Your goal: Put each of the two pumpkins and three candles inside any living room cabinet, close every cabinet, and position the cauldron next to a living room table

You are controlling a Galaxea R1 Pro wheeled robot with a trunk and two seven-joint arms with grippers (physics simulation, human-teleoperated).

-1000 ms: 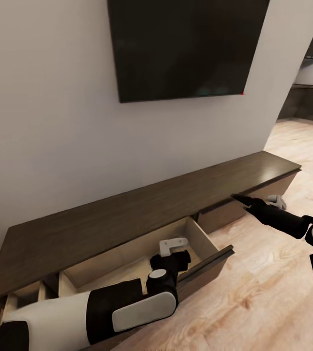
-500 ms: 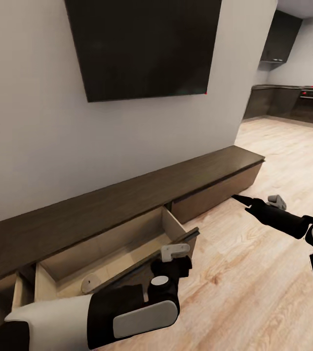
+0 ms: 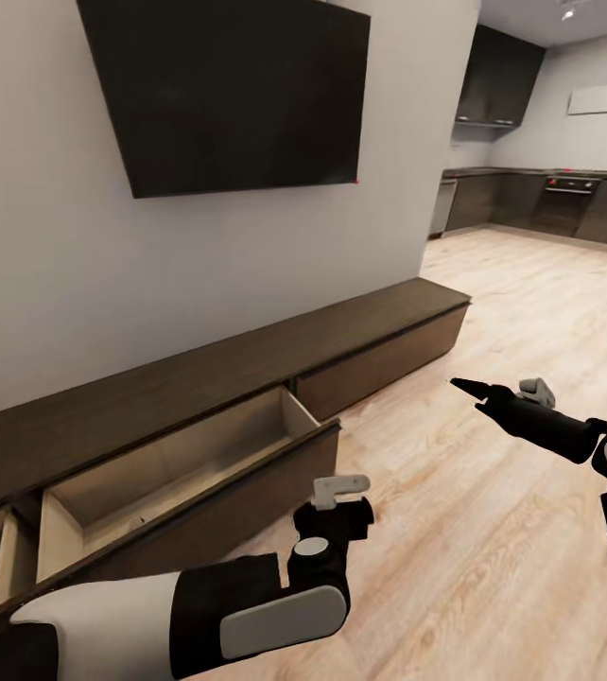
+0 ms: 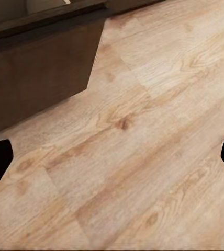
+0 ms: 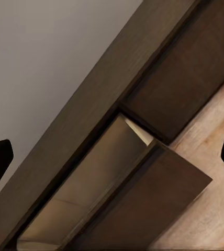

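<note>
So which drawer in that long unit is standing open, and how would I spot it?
Find the black TV on the wall; below it runs the long dark-brown cabinet. The open drawer sits below the TV, pulled out to show a pale tan inside, unlike the closed dark front beside it.

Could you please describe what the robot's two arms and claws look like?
Both arms have glossy white shells over black joint segments. The left claw is black on a black wrist bearing a round grey cap. The right claw tapers from a black wrist to two slim dark fingers.
</note>
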